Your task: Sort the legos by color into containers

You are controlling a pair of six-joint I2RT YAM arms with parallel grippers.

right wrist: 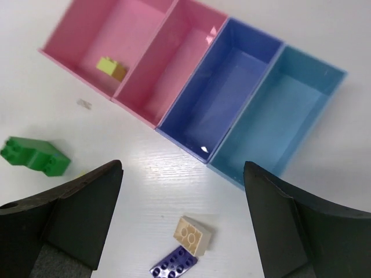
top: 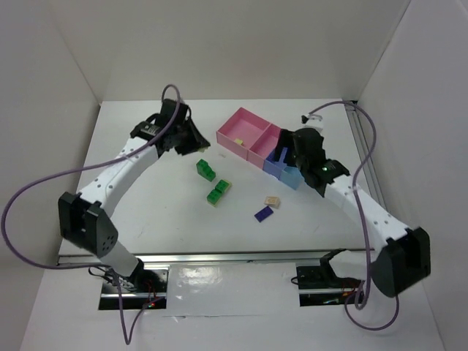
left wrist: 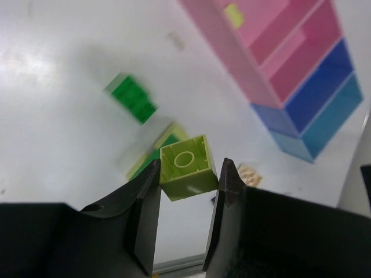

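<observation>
My left gripper [left wrist: 188, 172] is shut on a pale yellow-green lego [left wrist: 186, 167], held above the table, hollow underside facing the camera. In the top view this gripper [top: 191, 140] hangs left of the joined containers: large pink tray [top: 245, 121], small pink tray [top: 265, 142], periwinkle tray [top: 275, 169], light blue tray [top: 292, 178]. One small yellowish lego [right wrist: 111, 67] lies in the large pink tray [right wrist: 133, 29]. My right gripper [right wrist: 182, 200] is open and empty, above the beige lego [right wrist: 193, 235] and purple-blue lego [right wrist: 174, 263]. On the table lie a green lego [top: 205, 170] and a green and yellow-green stack [top: 219, 192].
White walls enclose the table on the left, back and right. A metal rail [top: 219, 257] runs along the near edge by the arm bases. A purple cable [top: 29, 197] loops off the left arm. A tiny clear scrap [right wrist: 84, 103] lies near the pink tray.
</observation>
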